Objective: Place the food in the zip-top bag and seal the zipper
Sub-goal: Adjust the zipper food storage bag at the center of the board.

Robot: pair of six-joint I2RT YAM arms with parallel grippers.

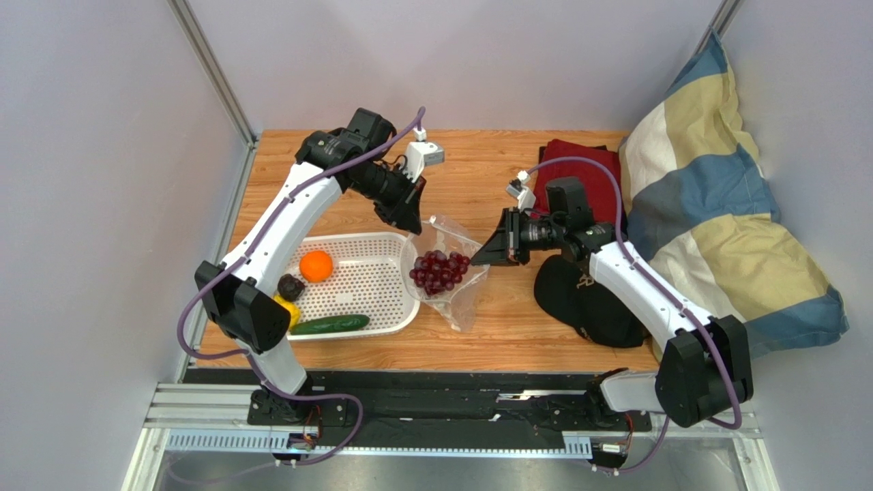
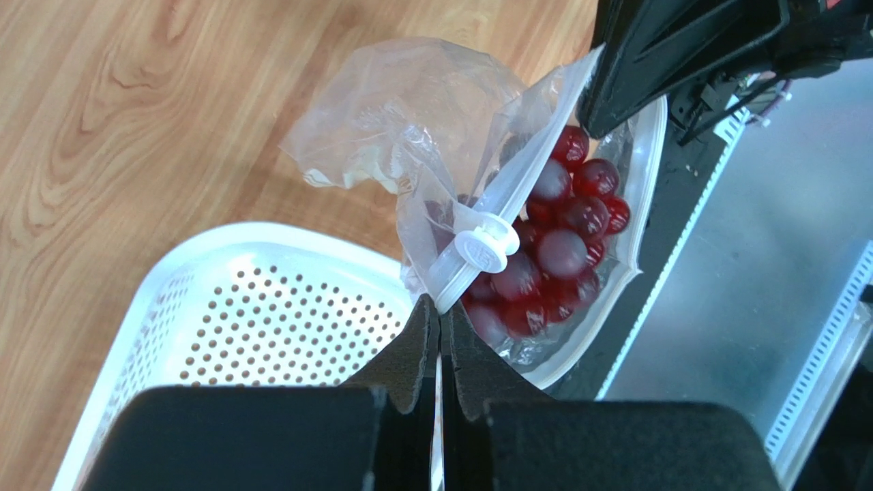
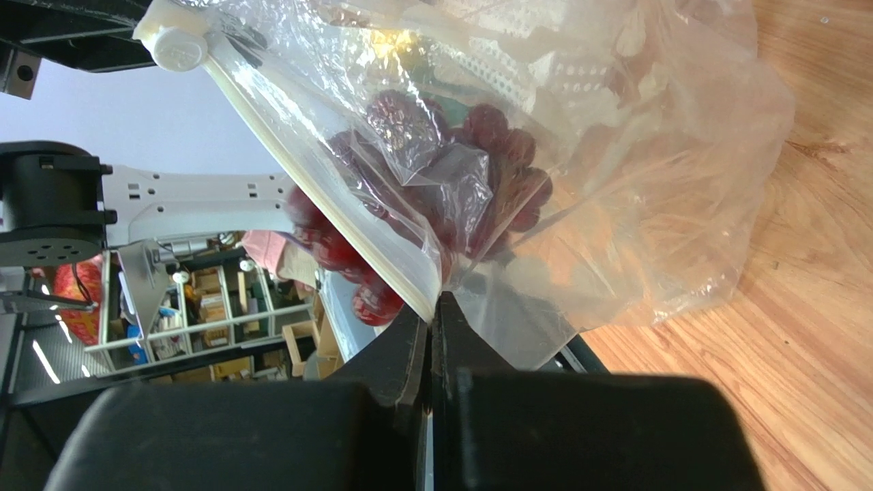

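left gripper (image 1: 413, 225) clenched on one end of the bag (image 1: 458, 295) mouth, slider (image 2: 484, 249) just beyond its tips. right gripper (image 1: 484, 256) clenched on the opposite end. zipper (image 2: 528, 174) spans between them. bag hangs below, at the right edge of the basket (image 1: 369, 241), with the grapes (image 1: 439, 270) inside. orange (image 1: 316, 266), purple fruit (image 1: 290, 285), lemon (image 1: 289, 308) and cucumber (image 1: 330, 324) sit in the basket, left of both.

The basket (image 1: 374, 276) sits on the counter (image 1: 492, 184), left of the bag (image 1: 463, 302). Grapes (image 1: 439, 270) lie in the bag. The orange (image 1: 316, 266) and cucumber (image 1: 330, 324) lie in the basket. 1 cap (image 1: 584, 297) lies right of the bag.
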